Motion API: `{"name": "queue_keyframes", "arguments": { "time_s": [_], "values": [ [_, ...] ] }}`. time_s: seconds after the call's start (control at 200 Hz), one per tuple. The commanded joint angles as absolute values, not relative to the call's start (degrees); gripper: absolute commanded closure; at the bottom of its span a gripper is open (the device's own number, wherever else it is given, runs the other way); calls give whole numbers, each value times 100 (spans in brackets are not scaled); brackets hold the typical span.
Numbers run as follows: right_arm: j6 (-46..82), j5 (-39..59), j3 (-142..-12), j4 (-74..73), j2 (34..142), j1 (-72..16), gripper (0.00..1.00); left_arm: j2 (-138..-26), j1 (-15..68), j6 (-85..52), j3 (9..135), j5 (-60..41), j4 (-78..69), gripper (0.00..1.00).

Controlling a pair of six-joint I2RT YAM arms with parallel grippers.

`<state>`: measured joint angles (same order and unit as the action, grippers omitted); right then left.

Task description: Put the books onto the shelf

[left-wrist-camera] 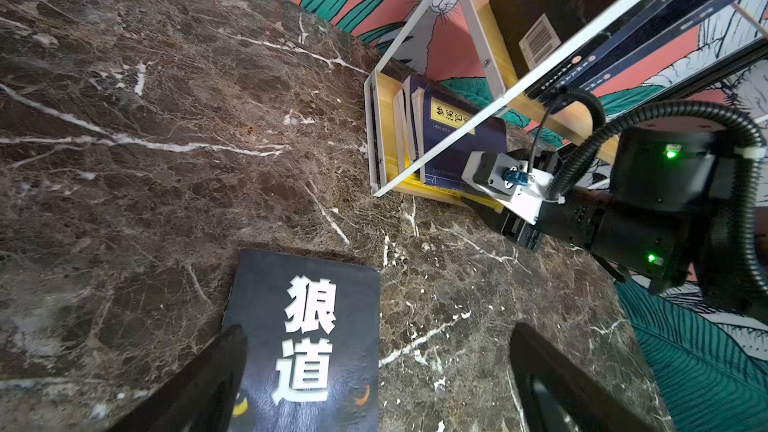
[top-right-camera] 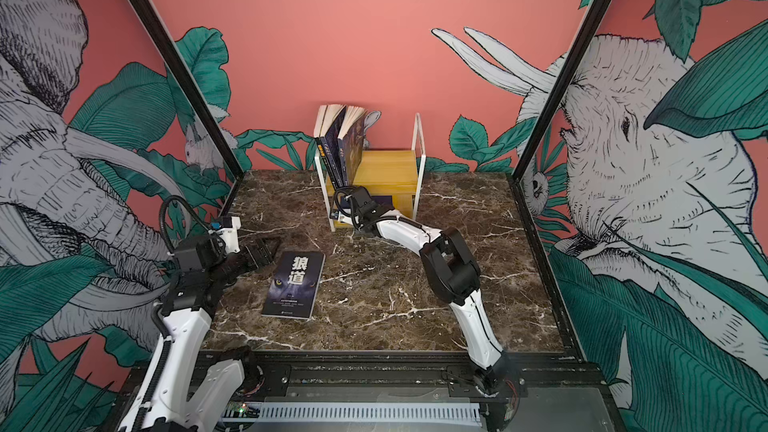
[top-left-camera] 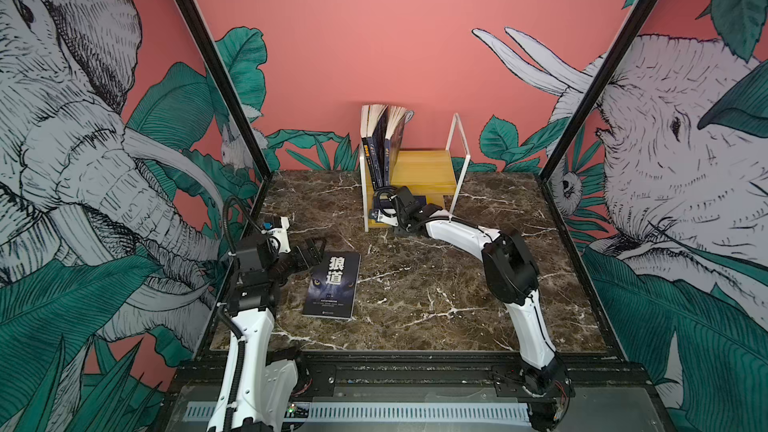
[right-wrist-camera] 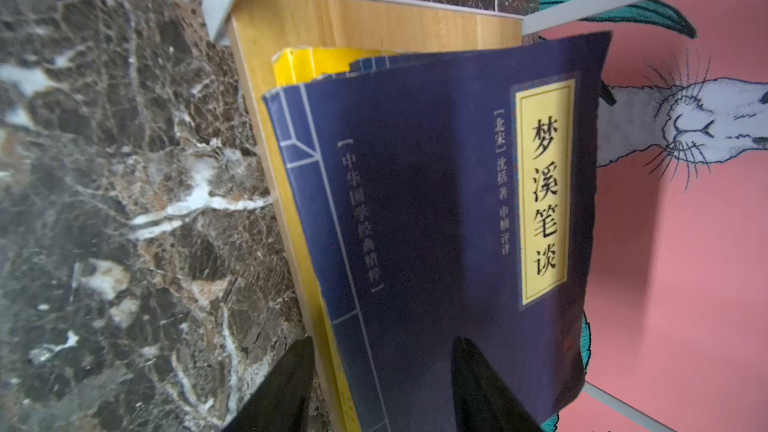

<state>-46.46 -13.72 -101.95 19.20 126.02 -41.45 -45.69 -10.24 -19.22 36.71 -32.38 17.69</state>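
Left wrist view shows your left gripper [left-wrist-camera: 378, 330] spread wide beside the black wolf book [left-wrist-camera: 307, 326], flat on the table [left-wrist-camera: 124, 118] at its 4 o'clock in both top views, long axis 12 to 6, left arm nearest.

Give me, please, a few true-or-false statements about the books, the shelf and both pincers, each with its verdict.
1. The black book lies flat on the table. True.
2. The left pincer is shut on that book. False: its jaws stand open at the book's corner.
3. Books stand on the upper tier of the shelf. True.
4. The lower tier has no books. False: a navy book lies there.
5. The right pincer hangs over the black book. False: it reaches into the lower tier.
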Motion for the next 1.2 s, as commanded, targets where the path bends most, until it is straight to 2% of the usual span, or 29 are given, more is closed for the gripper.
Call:
{"name": "queue_keyframes", "arguments": {
  "time_s": [0.0,0.125,0.385,0.68,0.865,1.19],
  "values": [
    [-4557,-1234,-10346,1971,12656,-4104,51,-4501,-1063,-1846,3781,-3300,1813,1],
    [-4492,-1257,-10430,1971,12713,-4110,58,-4516,-1062,-1821,3740,-3235,1769,1],
    [-4480,-1315,-10482,1833,12728,-4103,58,-4540,-1072,-1837,3761,-3239,1780,1],
    [-4438,-1267,-10538,1740,12753,-4099,63,-4561,-1107,-1873,3762,-3311,1774,1],
    [-4447,-1242,-10496,1732,12713,-4104,64,-4559,-1120,-1907,3718,-3311,1693,1],
    [-4368,-1152,-10449,1714,12413,-4139,57,-4605,-1168,-1784,3842,-3401,1737,1]
  ]
}}
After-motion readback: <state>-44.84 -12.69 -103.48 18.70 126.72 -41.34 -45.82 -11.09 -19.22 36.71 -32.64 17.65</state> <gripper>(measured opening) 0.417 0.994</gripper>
